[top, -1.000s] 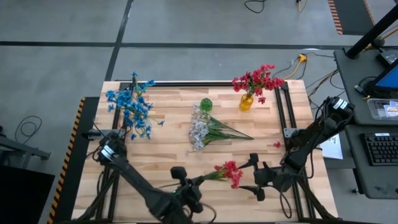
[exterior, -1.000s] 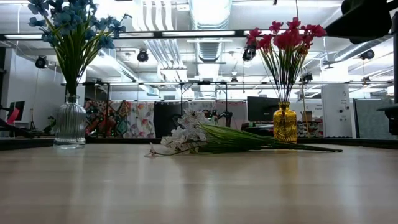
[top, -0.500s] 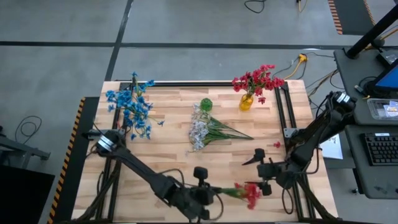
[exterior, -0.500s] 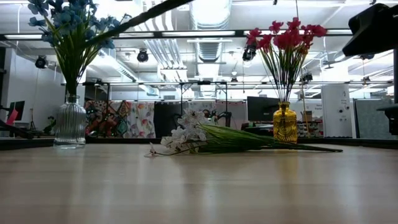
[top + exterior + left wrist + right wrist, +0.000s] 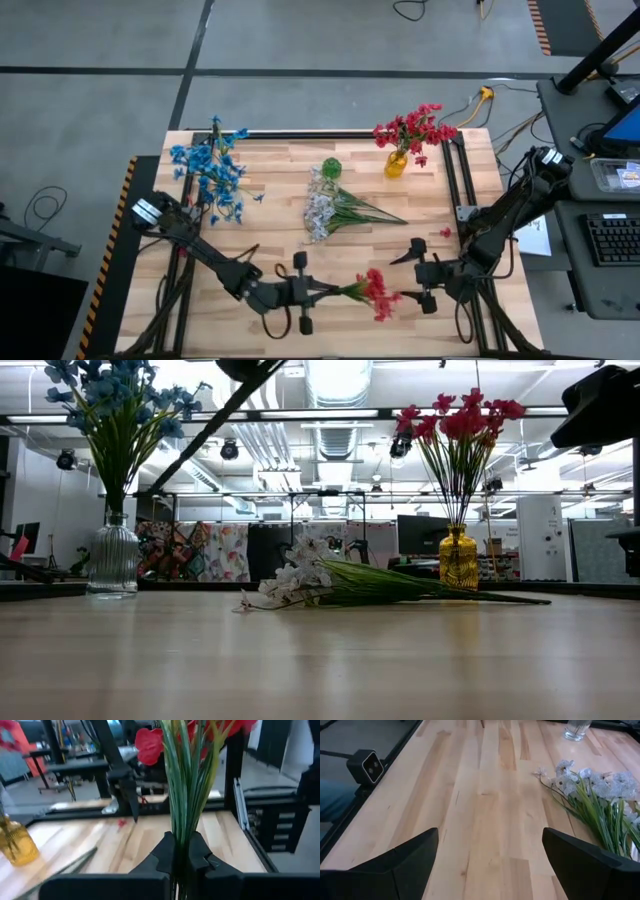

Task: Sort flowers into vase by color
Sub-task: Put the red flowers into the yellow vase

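My left gripper (image 5: pixel 181 855) jaws pinching green stems of red artificial flower spray (image 5: pixel 374 292), held off table near front edge, blossoms pointing right toward my right gripper (image 5: pixel 420 274). Right jaws spread wide, holding nothing, waiting just beside blossoms — looks like handover setup. Amber glass vase with red flowers (image 5: pixel 397 163) stands far right, likely destination. White flower bunch (image 5: pixel 322 212) lies loose mid-table, unsorted. Blue flowers in clear ribbed glass vase (image 5: pixel 112 560) far left.

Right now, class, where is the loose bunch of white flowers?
In the high view the white flowers lie flat mid-table, just in front of the green vase, between the blue and red bouquets.
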